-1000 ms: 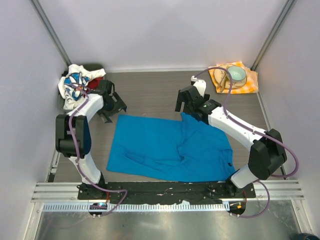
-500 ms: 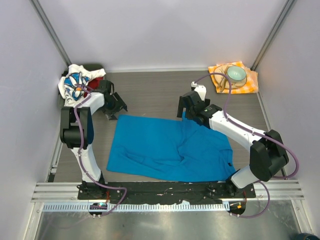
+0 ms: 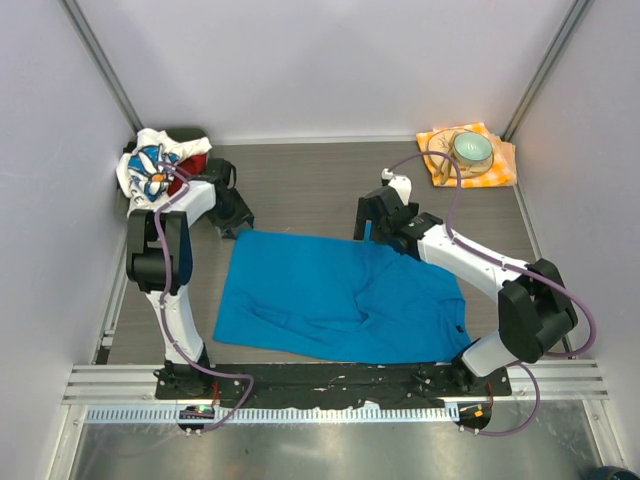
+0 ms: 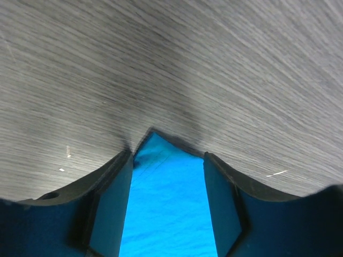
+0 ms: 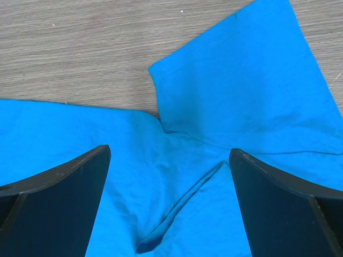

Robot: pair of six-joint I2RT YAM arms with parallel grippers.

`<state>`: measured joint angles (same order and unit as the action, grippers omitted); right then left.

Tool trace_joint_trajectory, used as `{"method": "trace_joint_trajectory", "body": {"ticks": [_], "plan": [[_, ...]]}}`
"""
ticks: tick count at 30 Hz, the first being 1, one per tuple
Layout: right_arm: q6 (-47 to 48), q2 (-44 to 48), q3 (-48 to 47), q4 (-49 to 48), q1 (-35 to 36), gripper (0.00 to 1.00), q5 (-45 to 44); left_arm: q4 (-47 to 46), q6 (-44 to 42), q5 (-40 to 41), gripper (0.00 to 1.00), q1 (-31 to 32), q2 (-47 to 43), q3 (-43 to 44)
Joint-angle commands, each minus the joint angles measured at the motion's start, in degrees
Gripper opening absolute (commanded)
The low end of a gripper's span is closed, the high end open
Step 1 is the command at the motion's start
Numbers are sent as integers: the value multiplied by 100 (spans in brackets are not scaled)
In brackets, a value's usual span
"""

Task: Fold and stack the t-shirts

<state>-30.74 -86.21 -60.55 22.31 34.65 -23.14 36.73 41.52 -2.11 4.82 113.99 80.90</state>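
A bright blue t-shirt (image 3: 340, 295) lies spread out on the table's middle, with loose folds in it. My left gripper (image 3: 232, 213) is closing at its far left corner. In the left wrist view the fingers (image 4: 112, 203) stand on either side of that corner (image 4: 166, 187), low on the table. My right gripper (image 3: 377, 225) is open wide above the shirt's far edge. In the right wrist view a sleeve (image 5: 241, 80) and a creased fold (image 5: 182, 209) lie below it. The daisy-print t-shirt (image 3: 148, 168) and the red one (image 3: 192, 160) are bunched at the far left corner.
An orange-and-white checked napkin (image 3: 497, 160) with a pale green bowl (image 3: 472, 148) on it lies at the far right corner. White walls and metal posts close in the table on three sides.
My left gripper has come down at the shirt's corner and begun closing, its arm folding in. My right gripper has moved a little nearer, over the shirt's far edge.
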Motion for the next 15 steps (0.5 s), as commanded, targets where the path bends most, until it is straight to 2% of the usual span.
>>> {"method": "trace_joint_trajectory", "body": {"ticks": [1,5,8,9,11,12,15], "plan": [[-81,193,88,-262,-29,99,20,458,-126,466,57,45,202,128],[-81,228,202,-306,-29,99,-24,440,-56,519,43,54,202,49],[-81,193,237,-306,-107,99,-182,449,-30,536,28,54,167,13],[-98,184,237,-306,-143,99,-217,440,-21,545,18,54,150,4],[-116,123,202,-314,-257,99,-200,449,-30,562,8,54,141,4],[-125,96,176,-306,-423,99,-183,449,-38,562,0,54,149,-4],[-204,-53,53,-306,-800,99,-77,449,-39,597,0,54,149,-13]]}}
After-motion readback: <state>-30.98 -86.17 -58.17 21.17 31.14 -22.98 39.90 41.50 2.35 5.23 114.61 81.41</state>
